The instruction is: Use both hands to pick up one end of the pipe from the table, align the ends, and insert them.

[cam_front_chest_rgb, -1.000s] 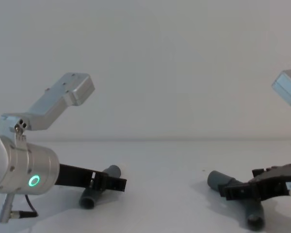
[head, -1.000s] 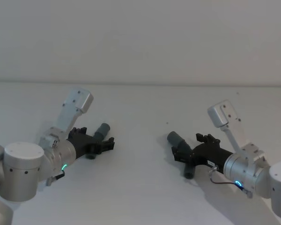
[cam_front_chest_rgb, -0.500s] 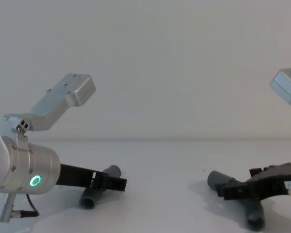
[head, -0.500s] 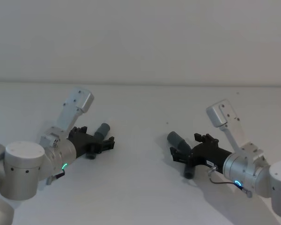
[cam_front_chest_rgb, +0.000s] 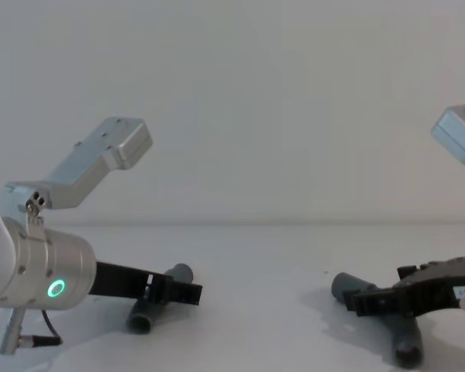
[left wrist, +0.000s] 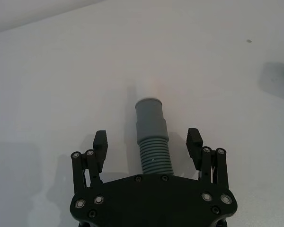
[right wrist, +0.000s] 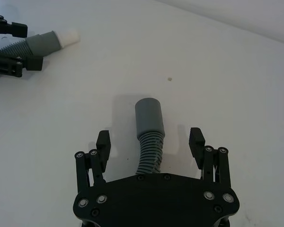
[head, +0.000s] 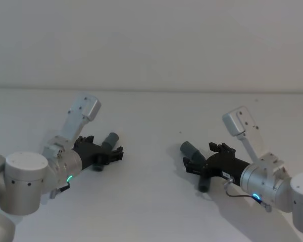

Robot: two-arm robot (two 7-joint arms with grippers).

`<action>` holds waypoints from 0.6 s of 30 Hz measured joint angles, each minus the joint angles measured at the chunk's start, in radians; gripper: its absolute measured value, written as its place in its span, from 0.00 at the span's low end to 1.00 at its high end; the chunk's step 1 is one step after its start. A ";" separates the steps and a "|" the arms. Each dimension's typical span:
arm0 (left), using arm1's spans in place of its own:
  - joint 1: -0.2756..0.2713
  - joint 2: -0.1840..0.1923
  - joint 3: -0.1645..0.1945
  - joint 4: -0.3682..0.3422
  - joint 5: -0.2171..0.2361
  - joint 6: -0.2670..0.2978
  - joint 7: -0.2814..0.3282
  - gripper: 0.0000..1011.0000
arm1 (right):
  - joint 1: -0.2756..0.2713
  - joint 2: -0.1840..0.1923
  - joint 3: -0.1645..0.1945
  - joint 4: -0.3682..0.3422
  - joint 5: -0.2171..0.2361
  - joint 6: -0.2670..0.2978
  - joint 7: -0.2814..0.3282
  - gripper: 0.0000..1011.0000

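Note:
Two dark grey pieces of the pipe lie apart on the white table (head: pixel 151 206). The left piece (head: pixel 111 139) lies between the spread fingers of my left gripper (head: pixel 109 150), which is open and low over it. In the left wrist view its ribbed body and collar (left wrist: pixel 151 137) run out from under the palm, the fingertips (left wrist: pixel 100 142) clear of it. My right gripper (head: pixel 196 160) is open and straddles the right piece (head: pixel 190 149), whose wide socket end (right wrist: pixel 149 117) points away from the palm. The left piece's whitish tip (right wrist: pixel 68 36) shows in the right wrist view.
The table stretches bare between the two pieces, with a small dark speck (right wrist: pixel 169 78) on it beyond the right piece. A plain pale wall (cam_front_chest_rgb: pixel 279 101) rises behind the far edge. Each wrist's silver camera bracket (cam_front_chest_rgb: pixel 101 159) juts up above its arm.
The right gripper has crept slightly forward along its piece. The left arm has hardly moved, and both pieces lie where they were.

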State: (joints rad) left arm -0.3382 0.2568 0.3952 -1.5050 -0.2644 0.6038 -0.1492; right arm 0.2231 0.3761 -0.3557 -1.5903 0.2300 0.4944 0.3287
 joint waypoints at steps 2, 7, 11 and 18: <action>0.001 -0.001 -0.001 0.000 0.000 0.000 0.000 0.99 | 0.000 -0.002 0.001 0.003 -0.002 -0.001 -0.001 0.99; 0.005 -0.006 -0.006 0.000 0.001 0.001 0.000 0.99 | -0.001 -0.004 0.003 0.009 -0.005 -0.003 -0.002 0.99; 0.007 -0.009 -0.009 0.000 0.002 0.002 0.001 0.99 | -0.001 -0.007 0.005 0.013 -0.007 -0.006 -0.002 0.99; 0.009 -0.012 -0.012 0.001 0.002 0.003 0.003 0.99 | -0.002 -0.010 0.007 0.017 -0.010 -0.009 0.000 0.99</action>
State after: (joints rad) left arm -0.3288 0.2445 0.3832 -1.5042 -0.2619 0.6071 -0.1465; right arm 0.2214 0.3663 -0.3485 -1.5732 0.2202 0.4851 0.3285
